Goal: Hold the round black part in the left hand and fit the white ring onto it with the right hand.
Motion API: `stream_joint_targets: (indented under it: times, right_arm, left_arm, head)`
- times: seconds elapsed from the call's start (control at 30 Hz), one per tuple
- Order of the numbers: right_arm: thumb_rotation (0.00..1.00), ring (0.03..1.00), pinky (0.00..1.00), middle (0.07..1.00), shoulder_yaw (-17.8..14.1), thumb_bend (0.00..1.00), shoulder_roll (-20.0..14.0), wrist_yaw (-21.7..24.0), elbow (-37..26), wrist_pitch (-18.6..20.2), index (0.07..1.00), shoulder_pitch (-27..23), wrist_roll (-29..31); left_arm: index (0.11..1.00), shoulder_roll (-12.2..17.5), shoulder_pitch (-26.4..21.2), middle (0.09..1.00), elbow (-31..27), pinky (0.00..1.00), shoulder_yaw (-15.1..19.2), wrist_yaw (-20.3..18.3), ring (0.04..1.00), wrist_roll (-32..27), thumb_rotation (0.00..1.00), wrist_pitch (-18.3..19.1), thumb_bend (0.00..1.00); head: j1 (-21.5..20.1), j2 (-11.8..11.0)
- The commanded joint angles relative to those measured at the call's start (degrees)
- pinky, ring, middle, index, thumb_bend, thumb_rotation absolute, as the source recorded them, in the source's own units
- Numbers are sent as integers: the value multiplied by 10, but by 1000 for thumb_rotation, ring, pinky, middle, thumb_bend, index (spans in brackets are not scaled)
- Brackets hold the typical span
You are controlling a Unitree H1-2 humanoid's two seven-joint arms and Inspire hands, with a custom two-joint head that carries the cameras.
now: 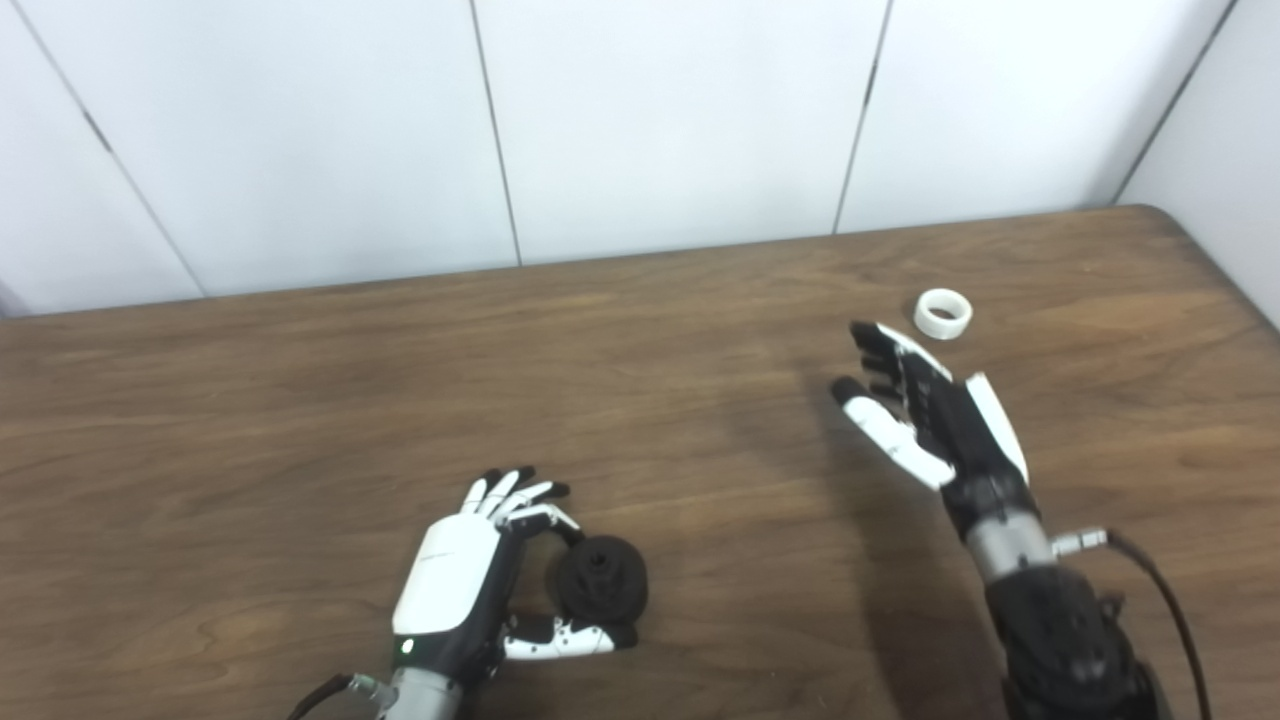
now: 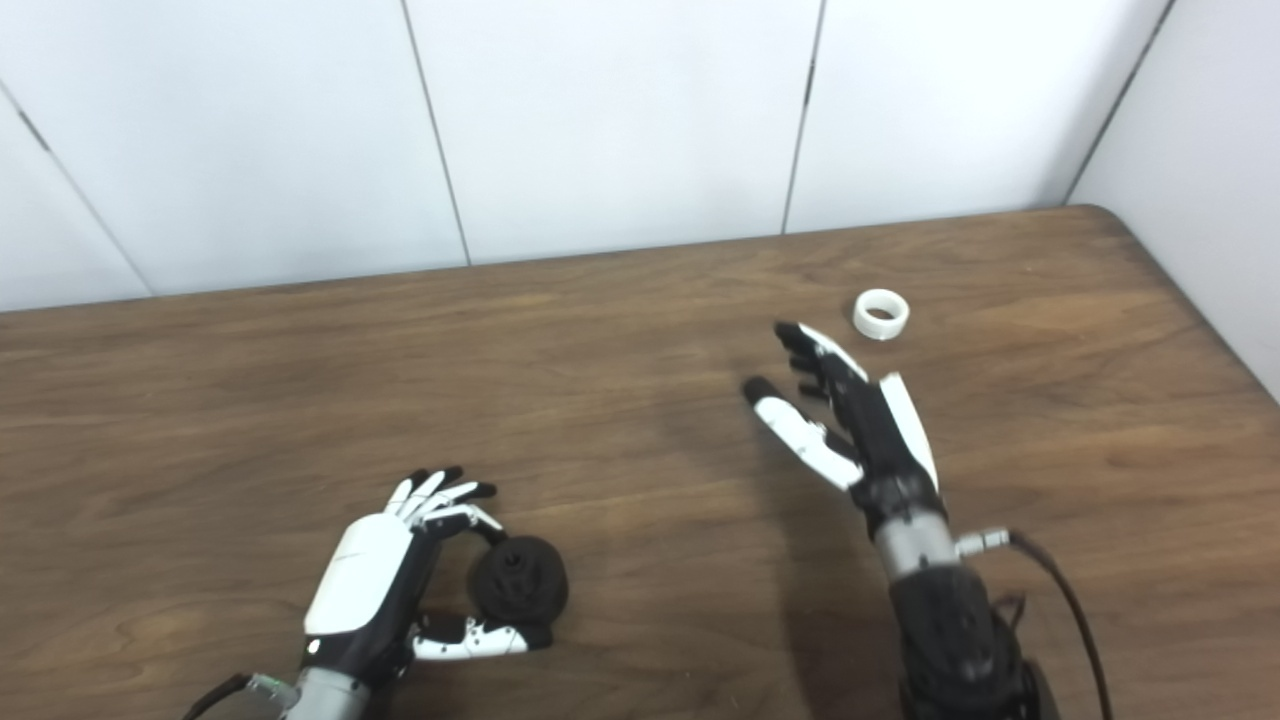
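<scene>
Down at the near edge of the wooden table [image 1: 640, 330], the left hand [image 1: 470, 575] is cupped around the round black part [image 1: 602, 578]. Its fingers [image 1: 520, 492] curl over the far side of the part and the thumb [image 1: 560, 640] reaches under along the near side, so the black piece sits between them, just right of the white back of the hand. The part looks to be resting on the tabletop; whether the fingers truly press on it or only bracket it, I cannot tell from here. A hole or hub shows in the middle of its face.

Over on the right, the right hand [image 1: 925, 410] is held above the table, palm turned to the left, fingers spread and stretched toward the far side, holding nothing. Its forearm comes up from the near right corner with a dark cable [image 1: 1165, 600] looping off the wrist. A soft shadow of it falls on the wood to its left.

And the white ring [image 1: 942, 313] lies flat on the table, opening up, just beyond and slightly right of those outstretched fingertips, near them but not touching. It is well apart from the black part, which is away to the near left.

Behind the table's far edge stands a plain white panelled wall [image 1: 680, 120].
</scene>
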Motion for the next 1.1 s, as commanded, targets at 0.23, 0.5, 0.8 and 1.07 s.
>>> stream_joint_targets:
  times: [0.23, 0.5, 0.8, 1.07]
  right_arm:
    - [259, 902, 909, 886, -19, 768, -57, -19, 12, 9, 727, -72, -94]
    - [229, 907, 889, 898, -43, 837, -90, -16, 65, 16, 754, -121, -113]
    - [232, 917, 880, 894, -39, 831, -148, -6, 147, 25, 752, -168, -142]
    - [250, 924, 921, 899, -20, 852, -189, 7, 239, 19, 772, -219, -151]
  left_arm:
    - [487, 27, 10, 817, 17, 1000, 15, -7, 930, -3, 58, -26, 519]
    - [487, 36, 7, 818, 22, 1000, 27, -18, 932, -9, 58, -32, 518]
    - [486, 38, 13, 808, 28, 1000, 22, -17, 919, -11, 57, -46, 521]
    - [486, 38, 14, 814, 26, 1000, 26, -17, 922, -13, 56, -40, 521]
  head:
    - [-54, -7]
    - [-81, -11]
    - [-80, -14]
    - [-72, -15]
